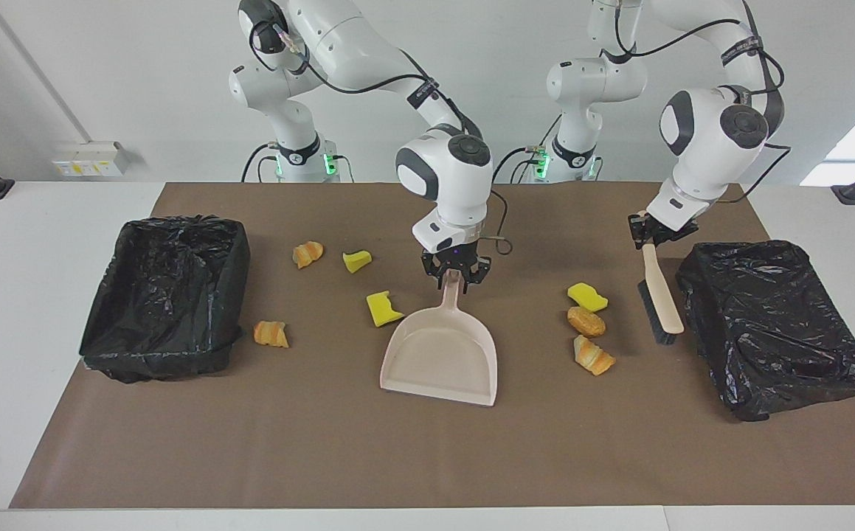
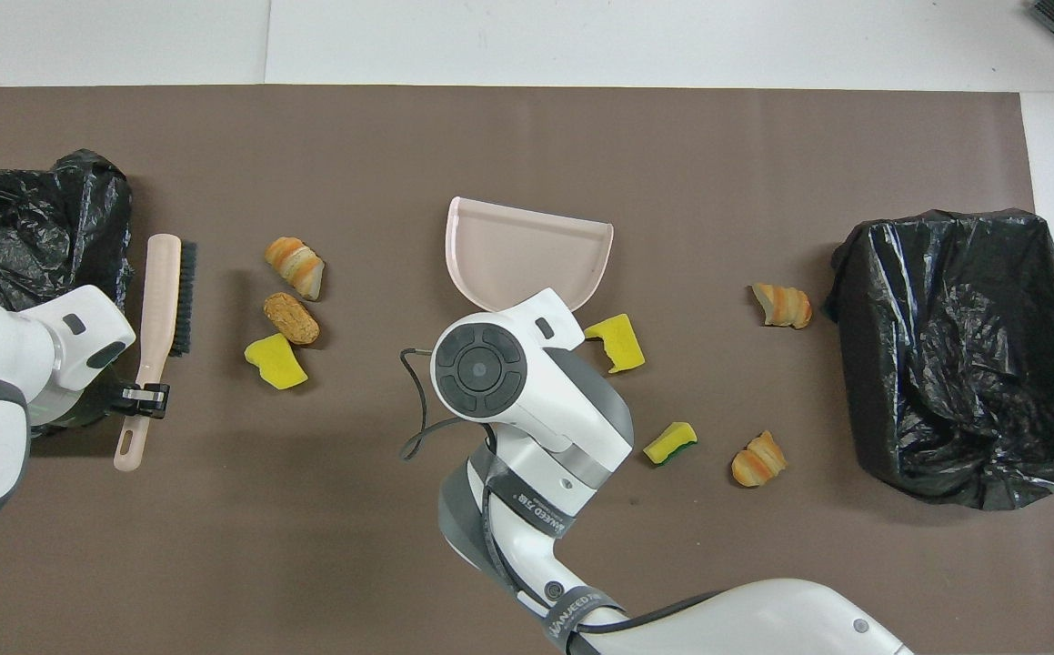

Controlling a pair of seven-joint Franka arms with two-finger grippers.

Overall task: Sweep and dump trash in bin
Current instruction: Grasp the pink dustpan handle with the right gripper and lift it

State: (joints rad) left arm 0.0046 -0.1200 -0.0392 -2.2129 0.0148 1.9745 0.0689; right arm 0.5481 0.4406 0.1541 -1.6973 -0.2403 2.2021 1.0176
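My right gripper (image 1: pixel 455 276) is closing on the handle of the pink dustpan (image 1: pixel 442 354), whose pan lies on the brown mat mid-table (image 2: pixel 527 255). My left gripper (image 1: pixel 652 236) is shut on the handle of the wooden brush (image 1: pixel 659 299), bristle end down by the mat (image 2: pixel 158 300). Trash lies scattered. A sponge piece (image 1: pixel 587 296), a bread piece (image 1: pixel 586 321) and a croissant piece (image 1: pixel 594 355) lie between dustpan and brush. Two sponge pieces (image 1: pixel 383 308) (image 1: pixel 357 260) and two croissant pieces (image 1: pixel 307 254) (image 1: pixel 271 333) lie toward the right arm's end.
Two bins lined with black bags stand on the mat, one at the right arm's end (image 1: pixel 161 354) and one at the left arm's end (image 1: pixel 788 383), beside the brush. The brown mat (image 1: pixel 324 457) covers most of the white table.
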